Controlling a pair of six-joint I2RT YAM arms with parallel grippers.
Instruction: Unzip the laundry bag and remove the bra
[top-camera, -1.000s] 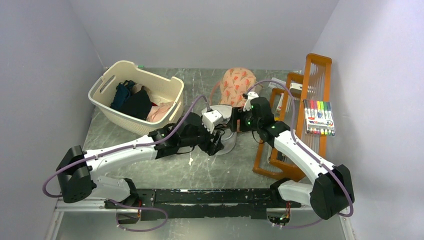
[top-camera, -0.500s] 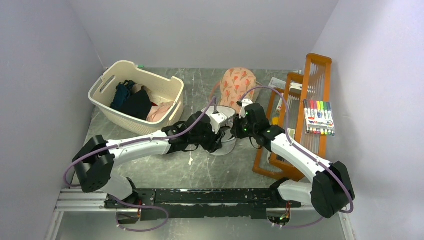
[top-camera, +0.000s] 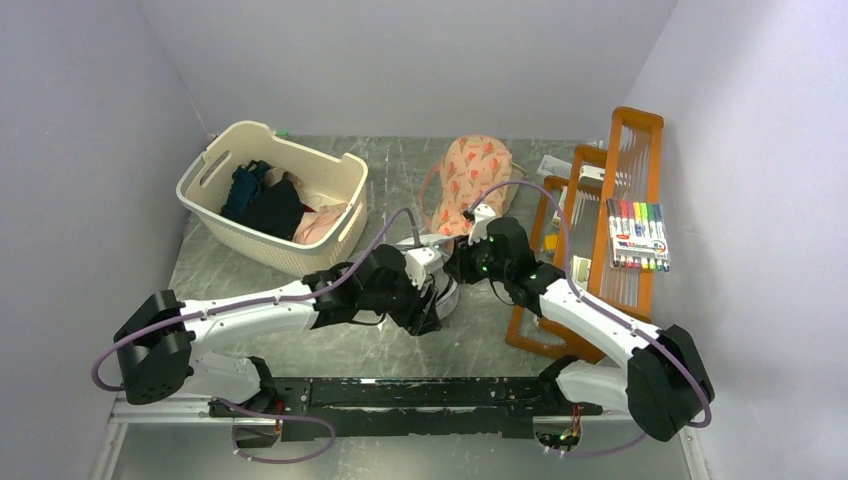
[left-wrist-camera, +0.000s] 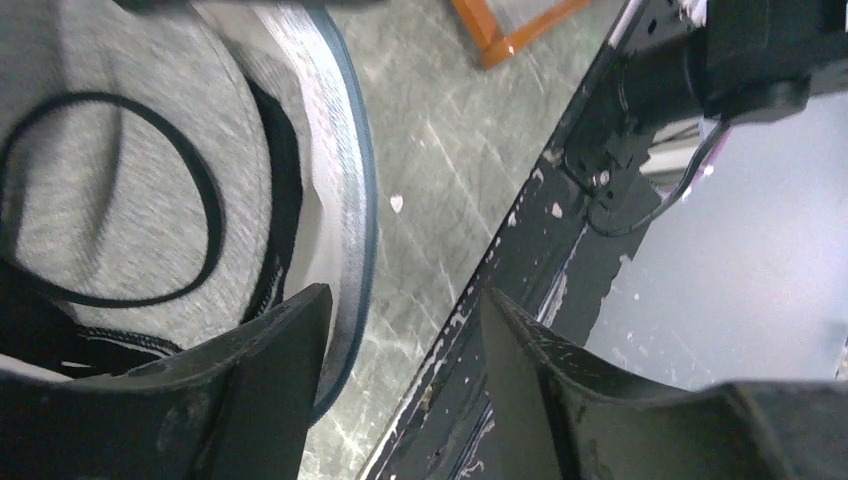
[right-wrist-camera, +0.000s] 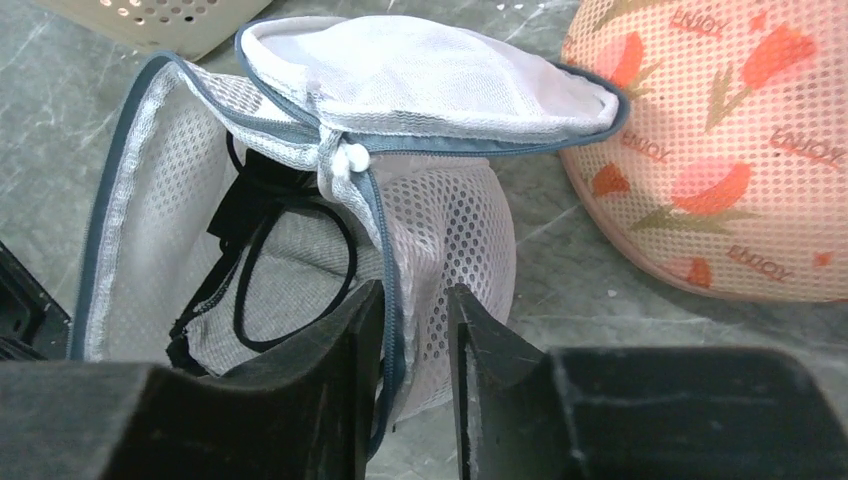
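The small round white mesh laundry bag (right-wrist-camera: 440, 230) lies mid-table, unzipped, with the grey thin-strapped bra (right-wrist-camera: 245, 205) inside. The right gripper (right-wrist-camera: 412, 300) is open around its grey zip rim (probably to hold the mouth open), and the left gripper (left-wrist-camera: 400, 300), fingers apart, hovers at the opening. An orange patterned mesh pouch (right-wrist-camera: 720, 150) crowds the far side.

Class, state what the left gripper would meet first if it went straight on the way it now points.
Likely the table, just beside the laundry bag's rim; depth is unclear.
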